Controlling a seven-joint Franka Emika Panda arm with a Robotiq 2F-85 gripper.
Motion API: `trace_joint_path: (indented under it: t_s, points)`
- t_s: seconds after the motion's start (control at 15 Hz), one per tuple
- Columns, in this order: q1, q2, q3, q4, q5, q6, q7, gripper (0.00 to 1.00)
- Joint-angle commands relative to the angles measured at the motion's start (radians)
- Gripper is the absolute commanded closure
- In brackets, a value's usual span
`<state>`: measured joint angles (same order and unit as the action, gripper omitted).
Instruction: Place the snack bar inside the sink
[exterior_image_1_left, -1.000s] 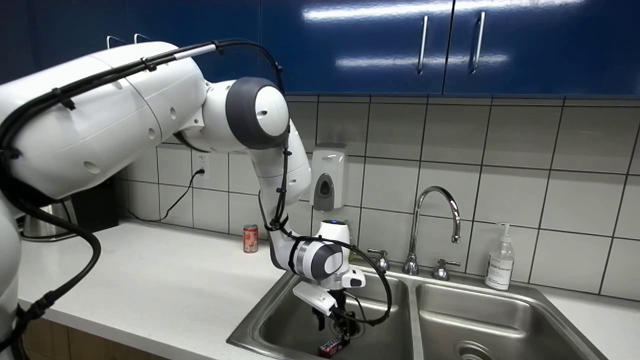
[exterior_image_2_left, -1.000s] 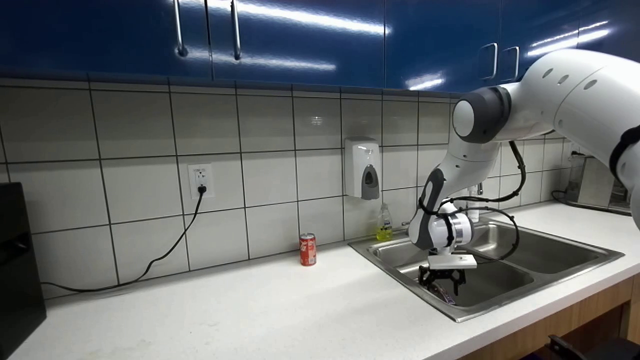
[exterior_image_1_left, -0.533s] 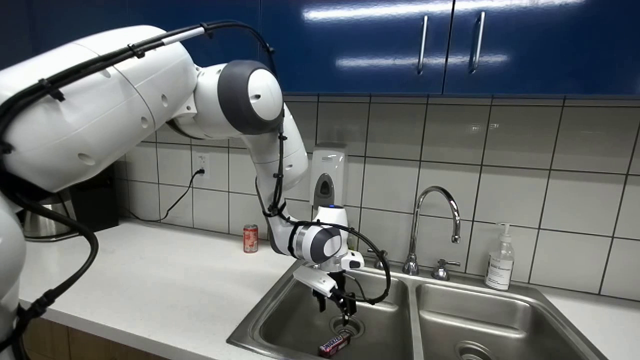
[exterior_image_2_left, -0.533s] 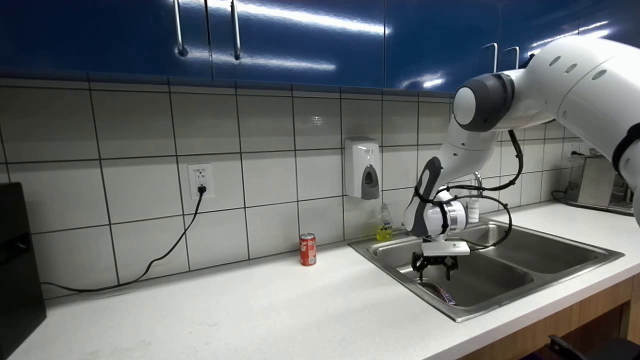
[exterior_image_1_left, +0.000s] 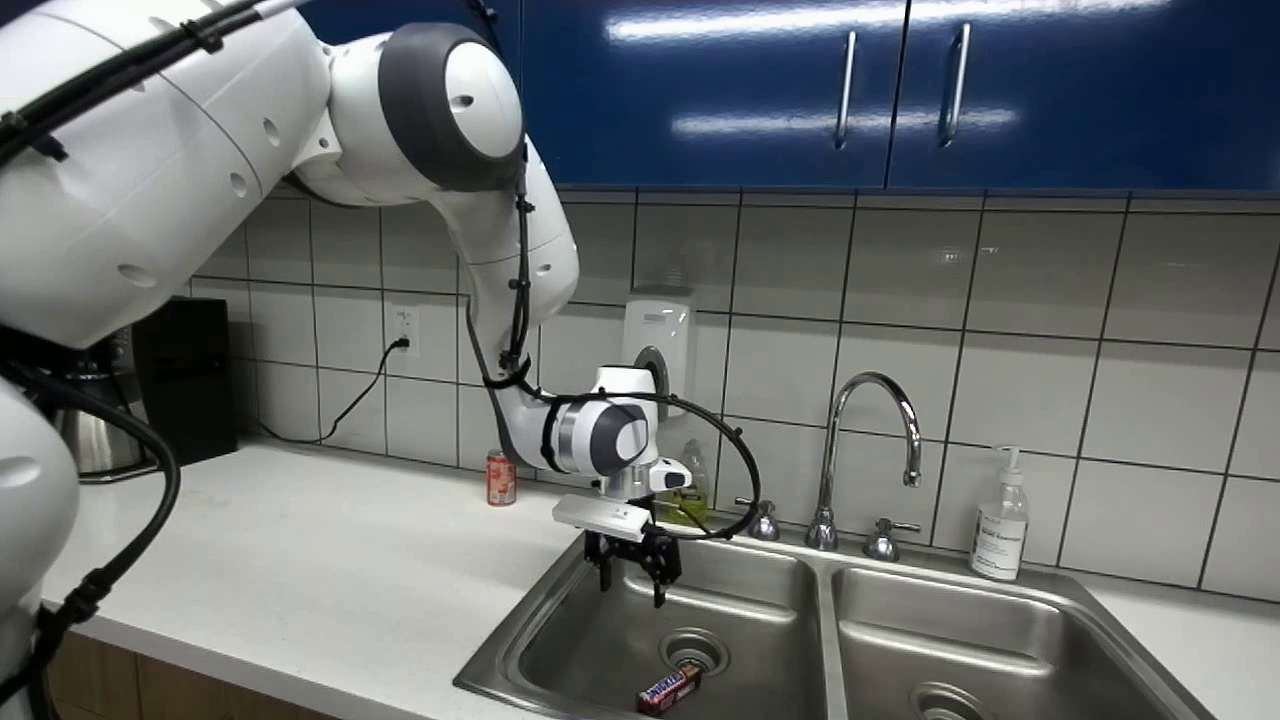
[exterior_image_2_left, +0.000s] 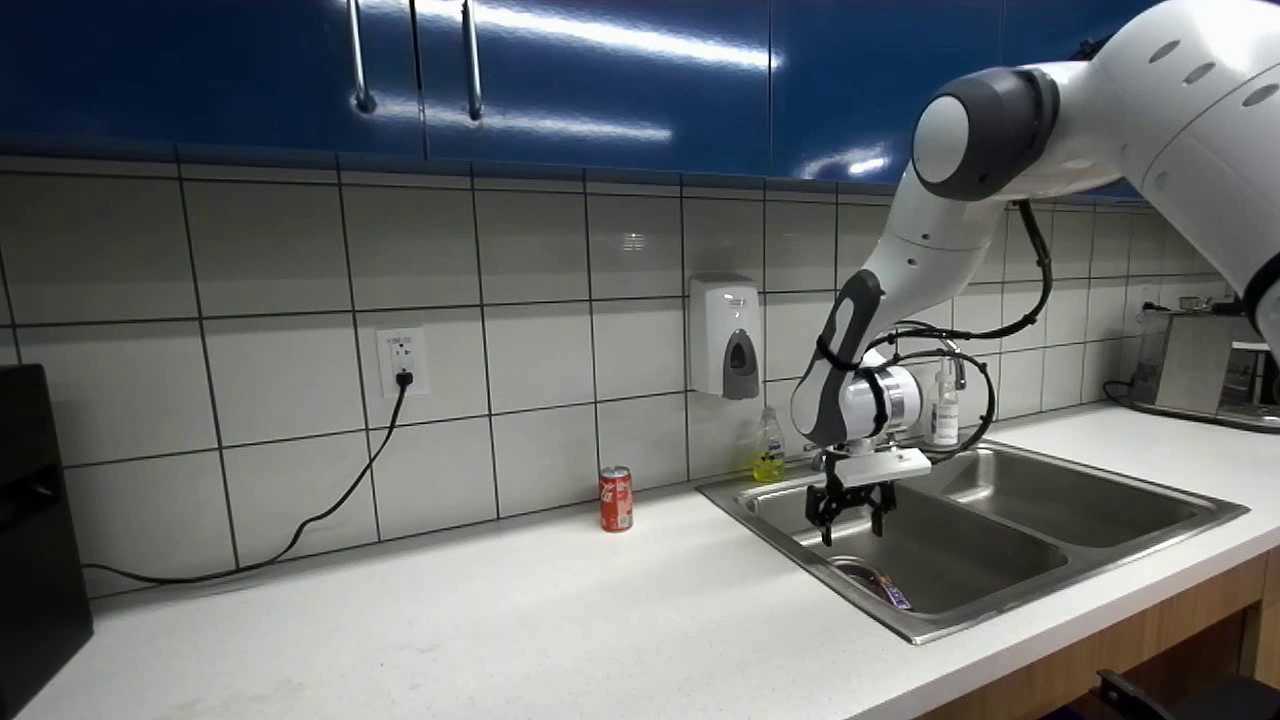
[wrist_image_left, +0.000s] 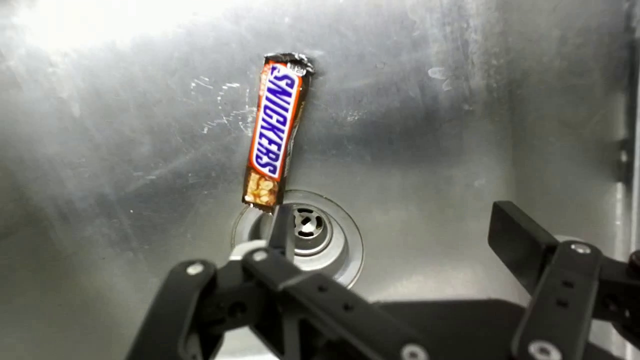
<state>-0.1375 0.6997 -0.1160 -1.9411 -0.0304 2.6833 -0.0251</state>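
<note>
The snack bar (exterior_image_1_left: 668, 690), in a dark wrapper with a red-edged label, lies flat on the floor of the left-hand basin of the sink (exterior_image_1_left: 515, 617). One end overlaps the drain's rim. It also shows in an exterior view (exterior_image_2_left: 893, 594), partly hidden by the sink's edge (exterior_image_2_left: 830, 572), and whole in the wrist view (wrist_image_left: 276, 122). My gripper (exterior_image_1_left: 632, 592) is open and empty above the same basin, well above the bar, as an exterior view (exterior_image_2_left: 852, 536) also shows. In the wrist view, the fingers (wrist_image_left: 391, 220) are wide apart with bare basin floor (wrist_image_left: 425, 165) between them.
A chrome faucet (exterior_image_1_left: 830, 450) with two handles stands behind the sink. A yellow-green bottle (exterior_image_2_left: 769, 452) stands at the back corner, and a clear pump bottle (exterior_image_1_left: 1000, 530) stands farther along. A red can (exterior_image_2_left: 616, 499) stands on the counter by the wall. A dispenser (exterior_image_2_left: 724, 335) hangs above.
My gripper has risen from beside the snack bar, moving up and toward the counter with the can, its fingers apart. The bar has stayed in place on the basin floor.
</note>
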Motion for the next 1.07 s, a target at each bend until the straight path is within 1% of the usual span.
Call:
trace_joint_path:
  t_s: [0.0, 0.53, 1.0]
  points:
    - [0.03, -0.142, -0.007, -0.134, -0.045, -0.052, -0.027, 0.0]
    - [0.098, -0.418, 0.001, -0.404, -0.092, -0.187, 0.006, 0.0]
    - [0.141, -0.622, 0.032, -0.606, -0.117, -0.233, 0.027, 0.0]
